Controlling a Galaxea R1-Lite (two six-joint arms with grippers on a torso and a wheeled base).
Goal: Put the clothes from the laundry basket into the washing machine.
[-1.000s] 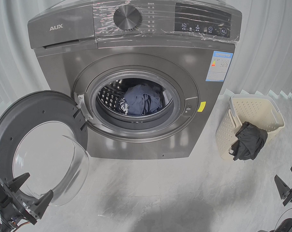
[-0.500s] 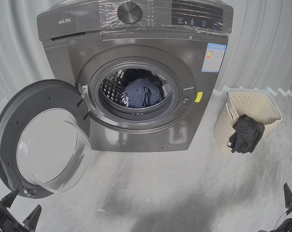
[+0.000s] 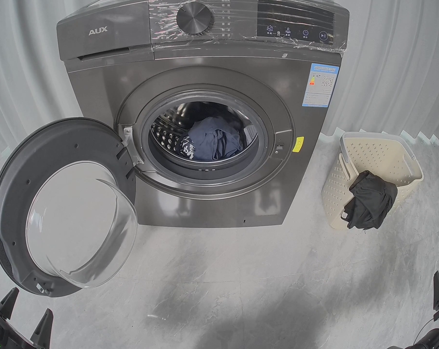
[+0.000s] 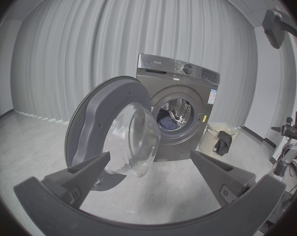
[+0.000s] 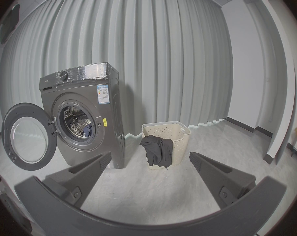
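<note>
The washing machine (image 3: 205,69) fills the upper middle of your head view. Its round door (image 3: 45,170) is swung wide open toward the left of the frame, with the glass bowl bulging outward. That door stands between the drum opening and your left gripper (image 3: 30,300), which sits at the lower left corner. A pleated white curtain (image 3: 398,73) hangs behind the machine, and grey floor (image 3: 229,277) lies in front.

A blue garment (image 3: 213,140) lies inside the drum. The laundry basket (image 3: 333,197) stands on the floor just beside the machine, at the right of the frame, with a black garment (image 3: 372,200) draped over its near rim.

Your right wrist view shows that garment hanging down the basket's outer wall, framed between the fingers of the right gripper (image 5: 150,155). Your left wrist view shows the door's glass from the side.

Both grippers are spread wide and empty. In the head view the black garment lies well apart from the right gripper, up and left of it.
</note>
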